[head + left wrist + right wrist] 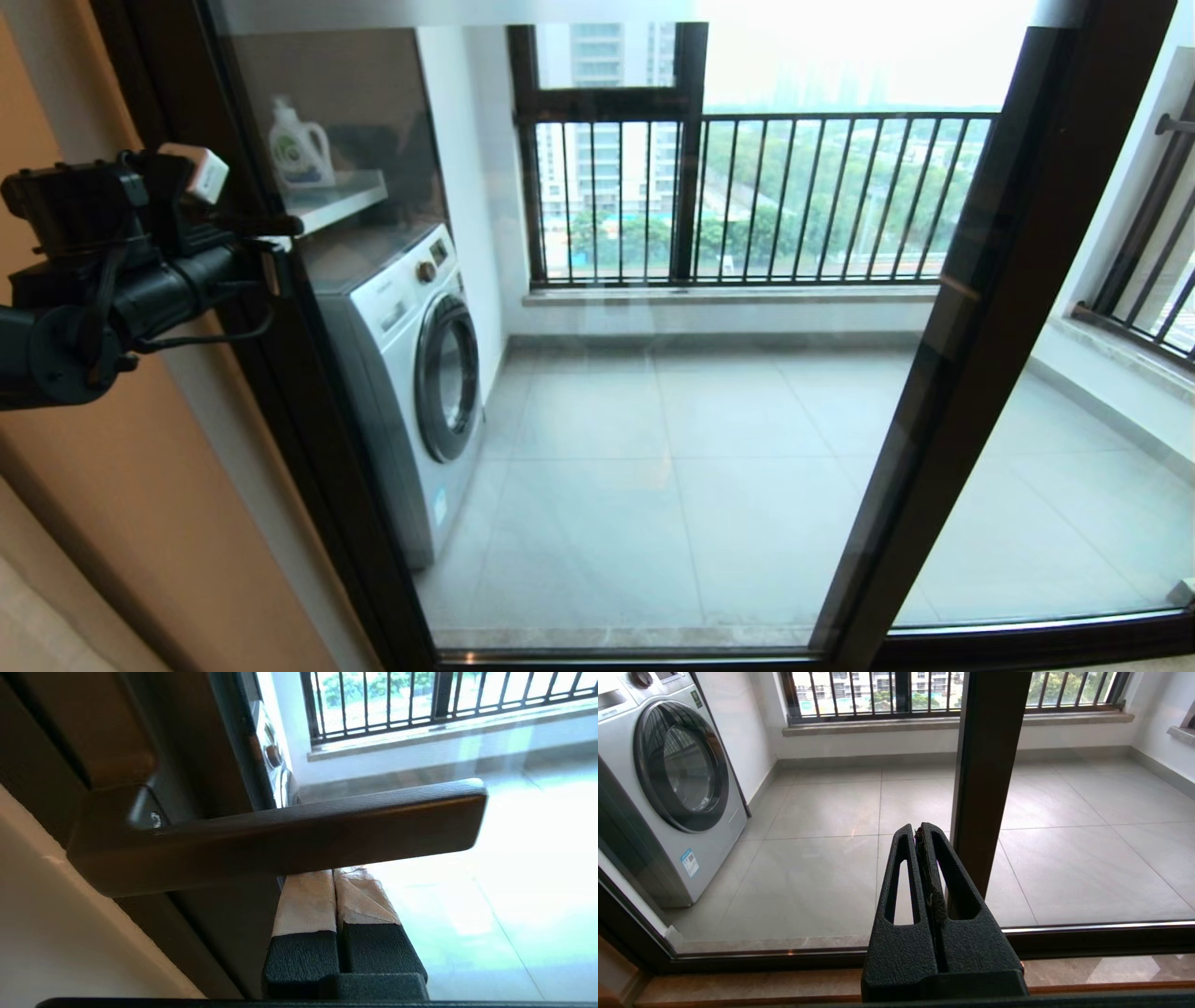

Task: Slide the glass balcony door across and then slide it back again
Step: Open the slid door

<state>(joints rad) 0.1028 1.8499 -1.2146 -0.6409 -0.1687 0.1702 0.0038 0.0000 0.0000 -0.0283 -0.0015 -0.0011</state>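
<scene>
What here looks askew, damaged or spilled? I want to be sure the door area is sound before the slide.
Nothing stands out. The glass balcony door looks unbroken in its frame, its handle intact, with the left gripper shut just behind it. The washing machine stands square, and the detergent bottle stands upright.

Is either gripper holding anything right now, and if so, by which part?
Nothing is held. The left gripper is shut, its tips behind the door handle, not clamped around it. The right gripper is shut on nothing.
</scene>
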